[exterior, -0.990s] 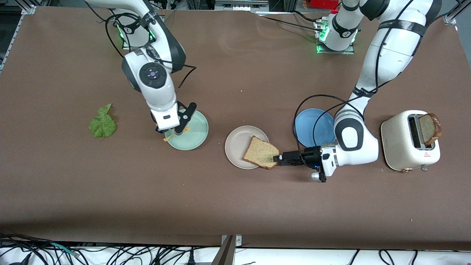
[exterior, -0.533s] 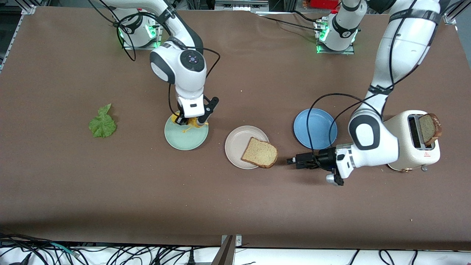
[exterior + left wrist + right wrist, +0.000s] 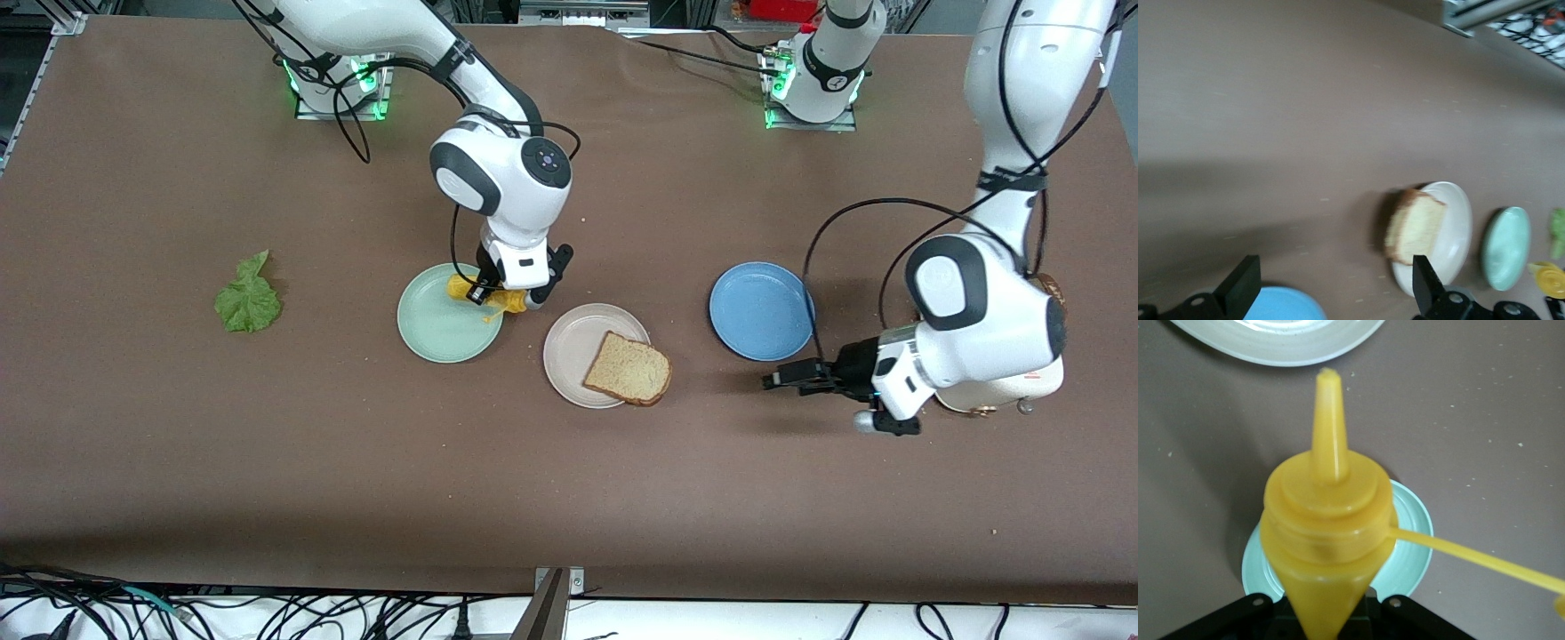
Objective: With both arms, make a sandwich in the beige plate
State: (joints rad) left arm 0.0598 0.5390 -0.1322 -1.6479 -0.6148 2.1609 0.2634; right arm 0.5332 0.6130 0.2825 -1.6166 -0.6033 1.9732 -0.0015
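Going across the front view, the lettuce leaf (image 3: 248, 299) lies where it lay a second ago, at the right arm's end of the table. The right gripper (image 3: 498, 298), jaws clamped on a yellow squeeze bottle (image 3: 480, 296), has carried it off the mint-green plate (image 3: 436, 333) toward the beige plate (image 3: 573, 342). One bread slice (image 3: 628, 370) sits on that plate, overhanging its rim on the side toward the blue plate (image 3: 760, 310). The left gripper (image 3: 782, 377), jaws wide and empty, has drawn back from the slice. So we judge the first slice placed and sauce coming next. The toaster (image 3: 1036, 380) and its second slice are now mostly hidden under the left arm; the right wrist view shows the bottle's nozzle (image 3: 1328, 420) and the gripper's fingers.
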